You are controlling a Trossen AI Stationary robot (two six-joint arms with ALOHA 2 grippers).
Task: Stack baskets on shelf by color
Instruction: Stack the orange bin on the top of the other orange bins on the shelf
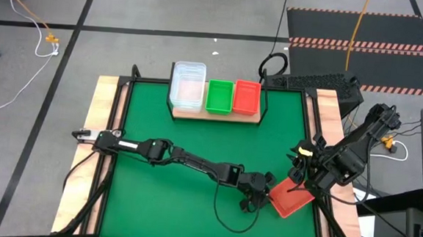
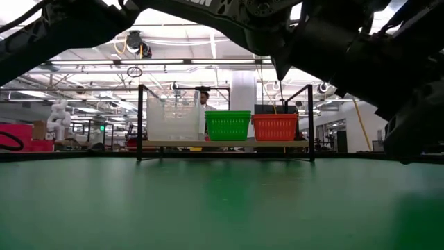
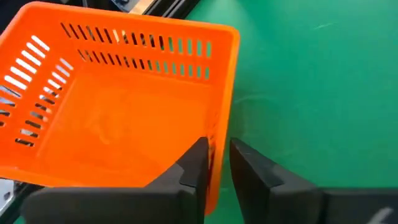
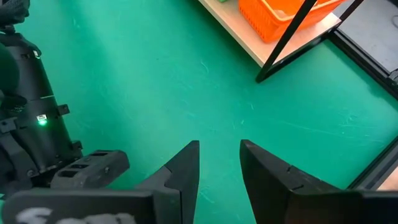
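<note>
A red-orange basket [image 1: 291,197] sits upright on its bottom at the near right of the green mat. My left gripper [image 1: 262,199] has reached across to it and is closing on its wall, as the left wrist view [image 3: 217,158] shows. My right gripper [image 4: 219,162] hangs open over bare mat just beyond that basket, with nothing between its fingers. At the far edge stands the shelf [image 1: 215,114], which carries clear baskets [image 1: 187,87], a green basket [image 1: 219,95] and another red-orange basket [image 1: 247,96] side by side. My left gripper is closing on the red-orange basket's side wall [image 3: 219,134] that faces the table's left, close to one corner. One finger is inside the basket and one outside, with the rim between them. The fingers slant down from the table's left. The basket stays upright on the mat.
The shelf's black frame posts [image 2: 141,121] rise at its ends. In the low view the clear stack [image 2: 173,118] stands taller than the green basket [image 2: 227,125] and the red-orange one [image 2: 275,127]. Open mat [image 1: 196,136] lies between the shelf and the arms. Wooden strips [image 1: 100,126] border the mat.
</note>
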